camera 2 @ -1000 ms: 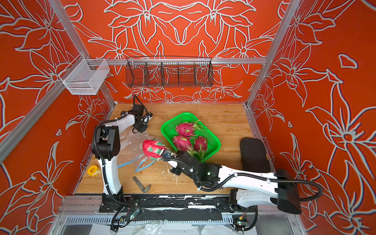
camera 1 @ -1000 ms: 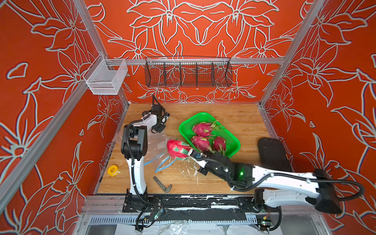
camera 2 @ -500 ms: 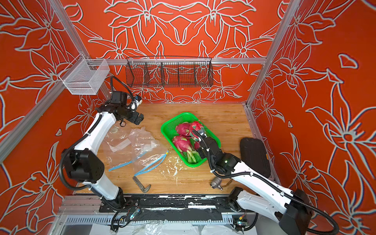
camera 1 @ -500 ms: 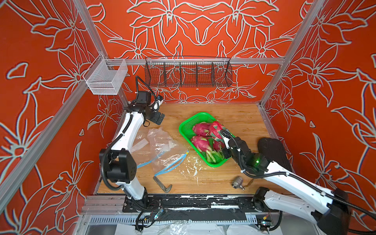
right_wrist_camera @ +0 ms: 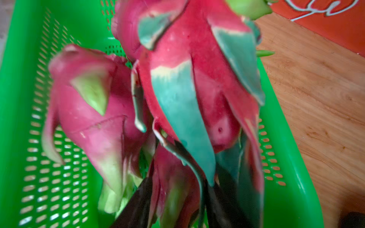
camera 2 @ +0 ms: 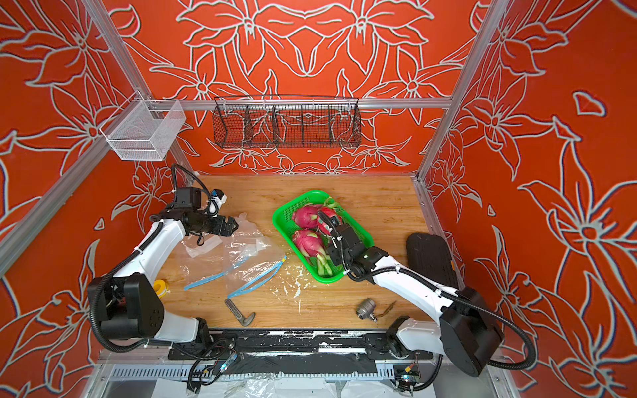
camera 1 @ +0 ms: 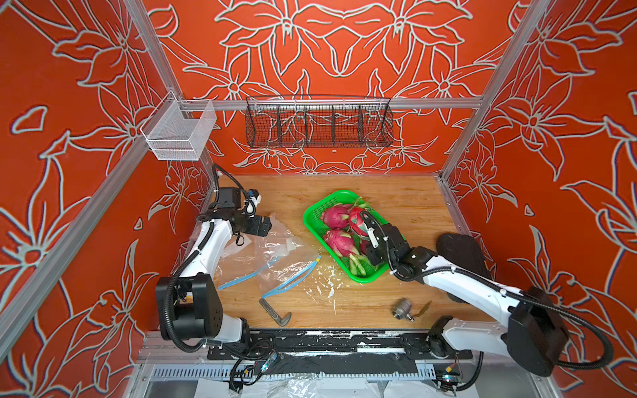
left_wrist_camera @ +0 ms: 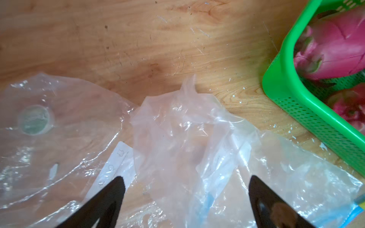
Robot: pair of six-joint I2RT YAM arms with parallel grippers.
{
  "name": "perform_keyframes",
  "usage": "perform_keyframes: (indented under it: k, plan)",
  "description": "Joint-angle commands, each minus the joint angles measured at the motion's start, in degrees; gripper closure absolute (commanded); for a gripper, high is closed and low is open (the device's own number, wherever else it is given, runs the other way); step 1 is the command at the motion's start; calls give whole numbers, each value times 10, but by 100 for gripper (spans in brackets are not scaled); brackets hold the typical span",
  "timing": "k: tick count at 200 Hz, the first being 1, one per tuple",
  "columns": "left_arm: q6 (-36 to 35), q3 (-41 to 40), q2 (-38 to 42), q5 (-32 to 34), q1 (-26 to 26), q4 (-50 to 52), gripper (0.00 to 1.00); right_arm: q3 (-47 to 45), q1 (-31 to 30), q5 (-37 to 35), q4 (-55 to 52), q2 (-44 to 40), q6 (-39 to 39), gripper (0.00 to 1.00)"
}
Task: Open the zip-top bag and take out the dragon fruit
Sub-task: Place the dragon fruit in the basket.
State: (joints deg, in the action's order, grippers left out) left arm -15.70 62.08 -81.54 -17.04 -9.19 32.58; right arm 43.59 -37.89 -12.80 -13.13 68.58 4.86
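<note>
The clear zip-top bag [camera 1: 275, 251] [camera 2: 248, 255] [left_wrist_camera: 187, 128] lies crumpled and flat on the wooden table, its blue zip strips apart. My left gripper [camera 1: 263, 225] [camera 2: 231, 225] [left_wrist_camera: 186, 177] hovers open over the bag's far corner, holding nothing. Several magenta dragon fruit [camera 1: 336, 217] [camera 2: 308, 243] lie in the green basket [camera 1: 322, 201] [camera 2: 275, 220] [right_wrist_camera: 19, 79]. My right gripper [camera 1: 365, 224] [camera 2: 331, 224] [right_wrist_camera: 177, 185] is over the basket, jaws apart. A teal-scaled dragon fruit [right_wrist_camera: 197, 69] rests just ahead of its fingers, its scales trailing between them.
A second clear bag [left_wrist_camera: 59, 118] with a round valve lies beside the first. Near the front edge are an L-shaped metal tool [camera 1: 275, 312], a metal fitting [camera 1: 402, 308] and a yellow tape roll [camera 2: 161, 287]. A black pad [camera 1: 462, 255] sits at the right. Wire baskets [camera 1: 319, 122] hang on the back wall.
My right gripper carried a dragon fruit from the bag to the basket, and its jaws have parted. My left gripper opened, let go of the bag and drew back.
</note>
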Motion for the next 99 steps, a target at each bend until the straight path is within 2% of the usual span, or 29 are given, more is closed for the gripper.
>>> perform_keyframes:
  k: [1,7,10,13,16,45,63,80,99]
  plan:
    - [46,-70,66,-54,-20,-90,2,28,3,-4,-27,-75,-10,38]
    - [50,-95,83,-63,-21,-112,3,32,3,-14,-37,-93,-13,31]
    - [52,-109,93,-68,-21,-124,3,33,4,-18,-42,-103,-14,24]
    - [55,-122,102,-72,-22,-137,3,34,4,-23,-46,-113,-14,8]
    - [57,-134,111,-76,-22,-149,3,35,4,-26,-50,-122,-13,3]
    - [83,-237,170,-113,-22,-254,3,37,16,-98,-73,-194,-6,3]
    - [99,-276,181,-106,-20,-301,3,19,40,-150,-66,-224,-4,3]
    - [107,-311,179,-99,-19,-347,3,-22,77,-181,-27,-249,-10,3]
    - [113,-369,178,-84,-18,-437,3,-106,123,-198,74,-276,-42,3]
